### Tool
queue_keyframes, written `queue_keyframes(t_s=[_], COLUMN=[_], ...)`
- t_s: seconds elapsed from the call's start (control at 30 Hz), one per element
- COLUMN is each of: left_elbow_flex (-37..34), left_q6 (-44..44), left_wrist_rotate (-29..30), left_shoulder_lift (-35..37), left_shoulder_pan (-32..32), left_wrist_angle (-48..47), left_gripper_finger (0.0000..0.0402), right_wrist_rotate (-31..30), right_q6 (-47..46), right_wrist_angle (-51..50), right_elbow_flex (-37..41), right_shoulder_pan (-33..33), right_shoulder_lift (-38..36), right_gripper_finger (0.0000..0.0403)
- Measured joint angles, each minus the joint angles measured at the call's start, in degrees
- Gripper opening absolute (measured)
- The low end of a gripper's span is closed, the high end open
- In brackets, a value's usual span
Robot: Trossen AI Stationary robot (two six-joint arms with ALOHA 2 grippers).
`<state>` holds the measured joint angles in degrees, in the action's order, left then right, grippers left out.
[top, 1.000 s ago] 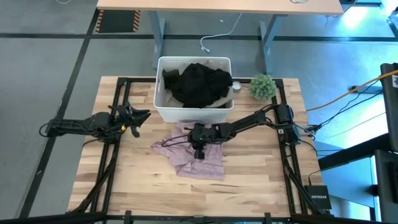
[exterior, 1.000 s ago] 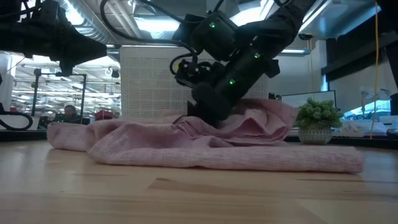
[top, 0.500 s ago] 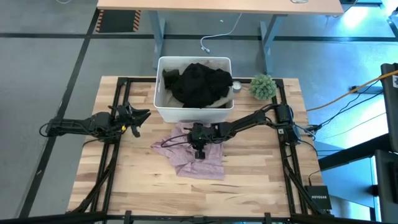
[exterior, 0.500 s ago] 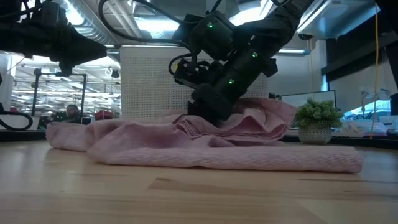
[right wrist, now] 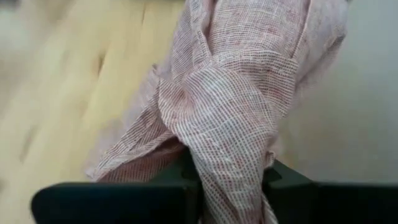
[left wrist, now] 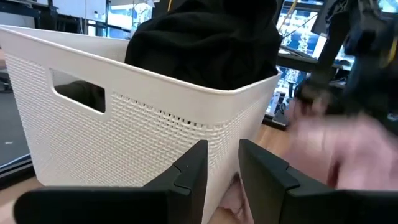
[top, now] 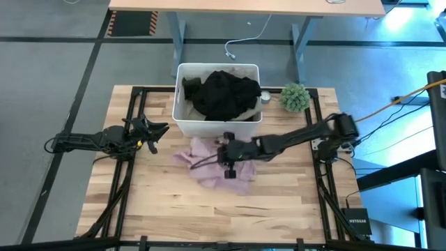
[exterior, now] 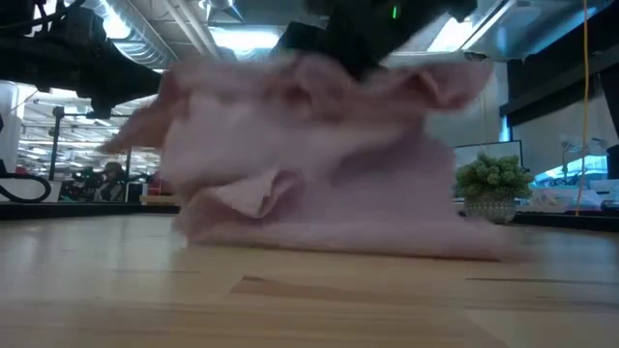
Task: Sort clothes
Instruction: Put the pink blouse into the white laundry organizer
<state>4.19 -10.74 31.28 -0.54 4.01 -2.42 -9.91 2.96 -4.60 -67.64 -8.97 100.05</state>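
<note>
A mottled pink garment [top: 212, 166] hangs from my right gripper [top: 228, 159], which is shut on it just in front of the white tub [top: 182, 120]. In the low view the garment [exterior: 319, 164] is raised, with its lower edge on the table. Black clothes [top: 221, 94] fill the tub, with a bit of beige cloth [top: 251, 109] at their right. No olive-green garment shows. My left gripper [top: 155, 132] is open and empty at the table's left, pointing at the tub [left wrist: 124, 124]. My right gripper pinches a gathered bunch of the pink garment [right wrist: 227, 146] between its two fingers, several layers, coming from above. The cloth hangs slack below the fingers, and its lower end [exterior: 387, 246] lies on the table.
A small green plant [top: 295, 96] stands at the tub's right. Black frame rails [top: 125, 174] run along the table's left and right sides. Bare wooden table [top: 209, 216] lies toward the near edge.
My right gripper has gone up with the pink garment. The garment, which lay spread flat on the table, is now drawn together and lifted in its middle, while its lower edge stays on the table.
</note>
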Motion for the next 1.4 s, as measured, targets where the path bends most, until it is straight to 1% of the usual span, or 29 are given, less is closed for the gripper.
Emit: queue_keyframes(t_s=[0.07, 0.17, 0.3, 0.47, 0.6, 0.7, 0.8, 0.93, 1.0, 1.1, 1.2, 1.27, 1.33, 1.4], left_elbow_flex=[0.00, 0.00, 0.00, 0.00, 0.00, 0.00, 0.00, 0.00, 0.00, 0.00, 0.00, 0.00, 0.00, 0.00], left_q6=[0.00, 0.00, -0.60, -0.82, -0.81, -0.70, -0.19, 0.42, 0.68, 0.70, 0.68, 0.68, 0.70, 0.70], left_wrist_rotate=[0.32, 0.92, 1.11, 1.17, 1.17, 1.17, 1.17, 1.17, 1.19, 1.19, 1.19, 1.20, 1.21, 1.24], left_shoulder_lift=[0.02, 0.01, 0.02, 0.02, 0.02, 0.02, 0.00, 0.01, 0.00, 0.00, 0.01, 0.01, 0.02, 0.00], left_shoulder_pan=[0.00, 0.00, 0.00, 0.00, 0.00, 0.00, 0.00, -0.04, -0.04, -0.04, -0.04, -0.04, -0.04, -0.04], left_wrist_angle=[0.22, 0.08, 0.51, 0.51, 0.55, 0.54, 0.70, 0.85, 1.40, 1.36, 1.38, 1.38, 1.33, 1.27], left_gripper_finger=[0.0086, 0.0086, 0.0086, 0.0086, 0.0086, 0.0086, 0.0086, 0.0086, 0.0086, 0.0086, 0.0086, 0.0086, 0.0086, 0.0086], right_wrist_rotate=[-0.77, -4.10, -10.87, -15.45, -16.07, -16.03, -15.99, -11.78, -7.70, -0.40, 4.07, 6.03, 6.97, 6.62], right_q6=[0.07, 2.46, 11.14, 22.10, 28.68, 32.97, 32.90, 26.87, 22.16, 16.20, 12.40, 11.45, 10.91, 10.71], right_wrist_angle=[0.17, -0.90, -1.68, -1.89, -2.16, -1.64, -2.60, -10.58, -15.22, -19.35, -20.06, -19.52, -18.79, -18.62], right_elbow_flex=[-0.36, -3.08, -9.65, -19.68, -25.65, -28.04, -28.26, -28.26, -27.63, -24.97, -21.87, -20.00, -18.84, -18.71], right_shoulder_pan=[0.15, 0.52, 1.53, 5.22, 10.30, 15.02, 20.43, 26.54, 28.63, 30.79, 31.68, 31.96, 31.95, 31.93], right_shoulder_lift=[-4.31, -9.39, -12.86, -13.37, -12.72, -12.86, -12.86, -10.98, -8.82, -4.27, 0.61, 4.17, 7.66, 10.57], right_gripper_finger=[0.0055, 0.0055, 0.0055, 0.0055, 0.0055, 0.0055, 0.0055, 0.0055, 0.0055, 0.0055, 0.0055, 0.0055, 0.0055, 0.0055])
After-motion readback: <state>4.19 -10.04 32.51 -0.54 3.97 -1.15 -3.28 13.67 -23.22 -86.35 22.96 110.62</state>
